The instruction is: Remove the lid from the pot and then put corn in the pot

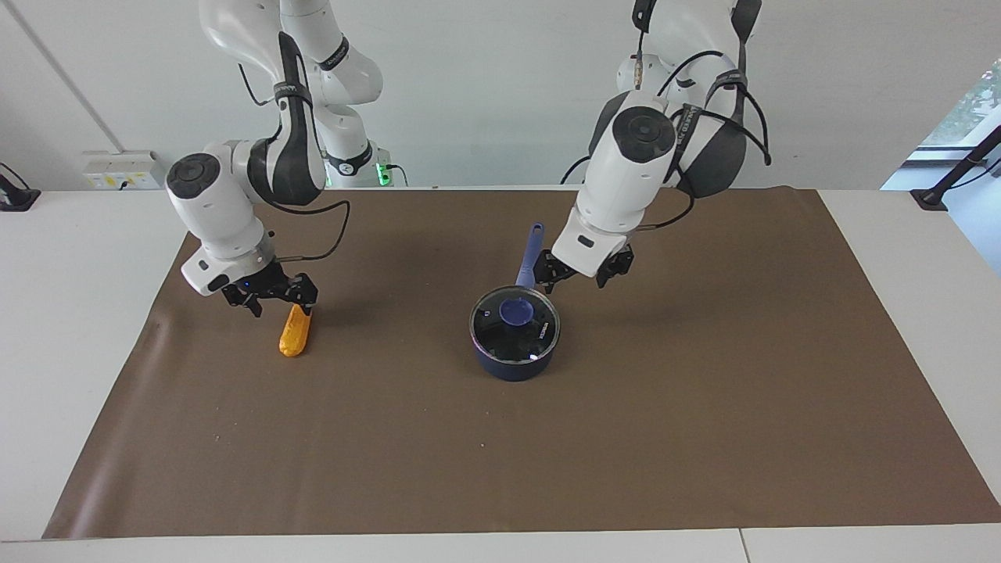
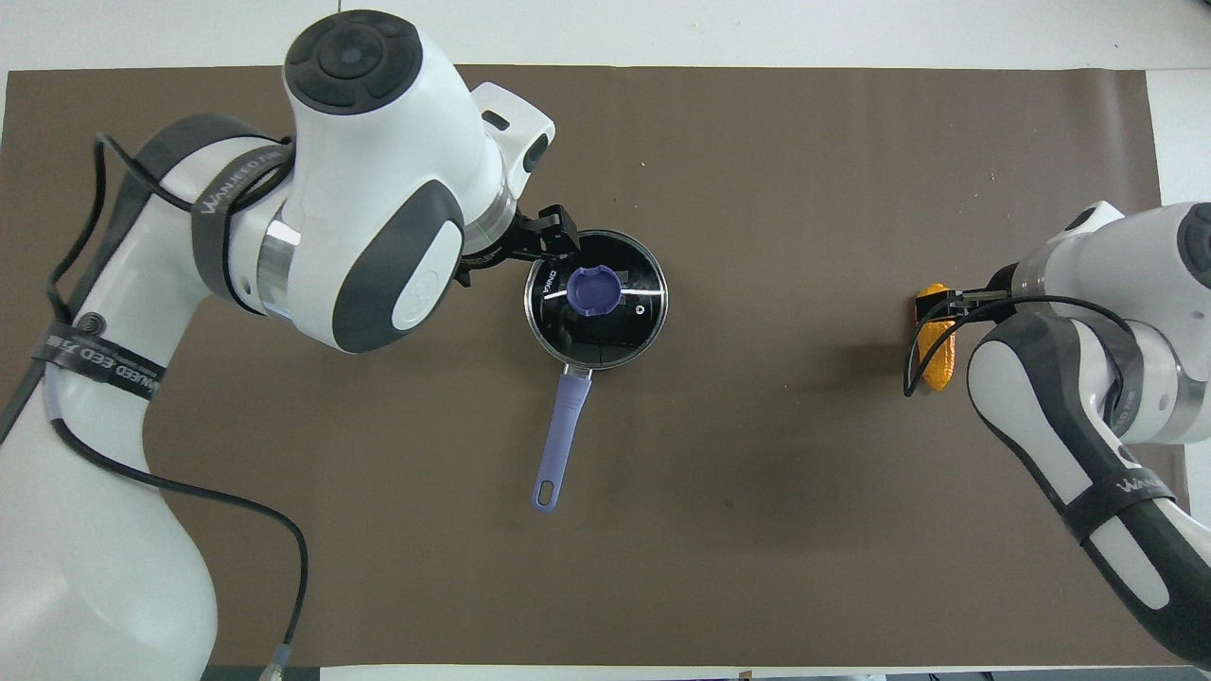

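Glass lid [image 1: 514, 322] on pot [image 1: 512, 364] (handle robotward)

We see a white bench [image 1: 899, 328] with a brown mat [image 1: 500, 438] spread over most of its top, leaving bare white strips along the mat's edges. A plain pale wall [image 1: 485, 86] rises just past the bench's edge. On that wall, close above the bench top, sits a white socket box [image 1: 121, 170]. At the upper corner above the bench, a window [image 1: 970, 102] shows green leaves and lets in daylight.
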Motion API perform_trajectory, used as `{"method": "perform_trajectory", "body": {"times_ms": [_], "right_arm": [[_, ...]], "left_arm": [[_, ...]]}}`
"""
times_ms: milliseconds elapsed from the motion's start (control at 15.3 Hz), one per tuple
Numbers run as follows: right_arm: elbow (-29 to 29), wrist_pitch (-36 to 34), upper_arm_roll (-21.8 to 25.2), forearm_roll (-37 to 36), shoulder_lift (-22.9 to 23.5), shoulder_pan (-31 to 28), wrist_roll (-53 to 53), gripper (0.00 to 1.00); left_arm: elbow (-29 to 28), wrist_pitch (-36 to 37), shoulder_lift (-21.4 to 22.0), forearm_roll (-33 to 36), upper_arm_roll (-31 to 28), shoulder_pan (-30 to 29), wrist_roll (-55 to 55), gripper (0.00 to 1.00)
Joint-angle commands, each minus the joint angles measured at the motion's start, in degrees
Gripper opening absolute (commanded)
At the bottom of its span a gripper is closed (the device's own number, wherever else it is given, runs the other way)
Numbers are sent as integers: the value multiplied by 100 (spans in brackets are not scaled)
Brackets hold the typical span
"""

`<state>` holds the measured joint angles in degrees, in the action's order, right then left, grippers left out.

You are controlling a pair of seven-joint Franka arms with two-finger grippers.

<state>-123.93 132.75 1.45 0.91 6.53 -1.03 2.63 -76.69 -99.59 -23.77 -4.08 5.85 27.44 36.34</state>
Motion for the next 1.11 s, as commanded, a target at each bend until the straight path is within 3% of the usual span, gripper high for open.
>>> {"method": "perform_trajectory", "body": {"times_ms": [0,261,326,522,717,848,1043], "right_arm": [[-316,436,-4,76,129,102,-123,100],[-333,444,-4,76,322,86,-96,100],[-325,436,-4,76,331,94,-96,96],[-333,427,-4,76,331,94,-53,55],[-316,375,5,67,375,77,202,0],[-54,-10,-4,50,384,103,281,0],[946,-1169,-4,58,480,383,220,0]], "left_arm": [[233,-227,-286,-49,-101,340,216,100],[233,-438,-593,47,-119,604,207,100],[233,-473,-603,143,-102,631,190,100],[216,-552,-699,258,-93,736,172,100],[224,-544,-699,354,-110,702,-116,100],[225,-526,-708,399,-110,675,-398,100],[189,-570,-708,478,-110,719,-505,100]]}}
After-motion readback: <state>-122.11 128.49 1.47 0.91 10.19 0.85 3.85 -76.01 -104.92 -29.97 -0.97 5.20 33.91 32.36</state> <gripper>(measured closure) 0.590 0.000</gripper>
